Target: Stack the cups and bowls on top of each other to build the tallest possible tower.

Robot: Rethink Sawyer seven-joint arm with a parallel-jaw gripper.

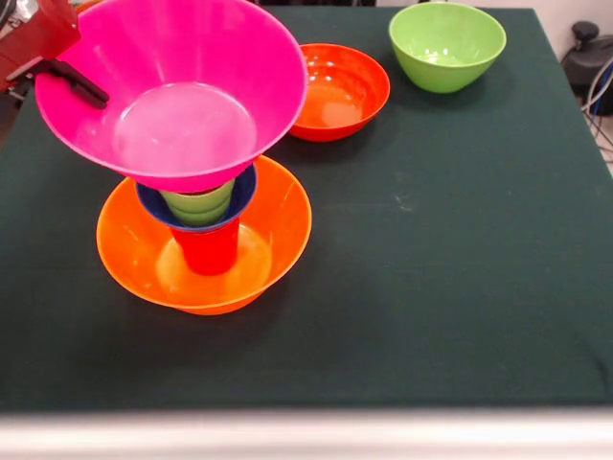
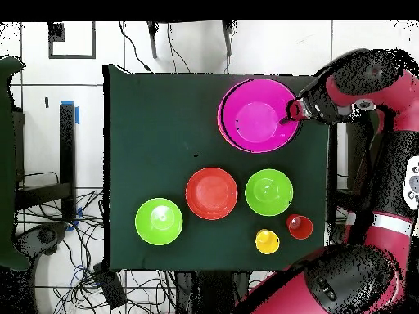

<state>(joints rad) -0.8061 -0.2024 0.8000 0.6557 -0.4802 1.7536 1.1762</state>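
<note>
Gripper [image 1: 81, 84] pinching pink bowl [image 1: 182, 96] rim, bowl above tower [image 1: 206, 225].

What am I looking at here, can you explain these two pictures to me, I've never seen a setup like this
This is a red and black robot arm at a table covered in dark green cloth. One picture is taken from across the table, facing the robot; the other looks straight down from above.

The arm's gripper is at the rim of a large pink bowl, which is held above a tower: a large orange bowl as base, then a red cup, a small blue bowl and light green cups.

Elsewhere lie a red-orange bowl, two light green bowls, and, seen from above, a yellow cup and another red cup.
</note>
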